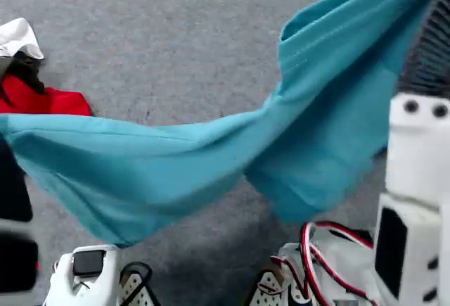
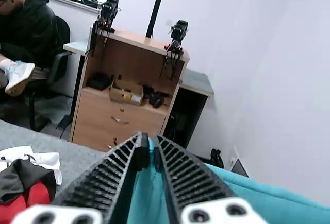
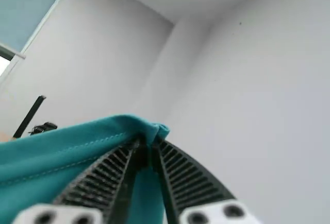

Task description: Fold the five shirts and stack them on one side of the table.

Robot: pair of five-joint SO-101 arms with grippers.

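Across the frame's middle the teal shirt [image 1: 176, 158] sags, rumpled, its ends pinched by the left gripper [image 2: 149, 144] and right gripper [image 3: 148, 147].

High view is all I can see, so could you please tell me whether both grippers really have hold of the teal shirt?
Observer: The left one does. In its wrist view the left gripper is shut on the teal shirt, with the cloth pinched right at the fingertips.
Operator: Thank you. And the right one, please?
Observer: That one too. Its wrist view shows the right gripper shut on a stitched hem of the shirt, with a small fold of cloth bunched just above the fingertips.
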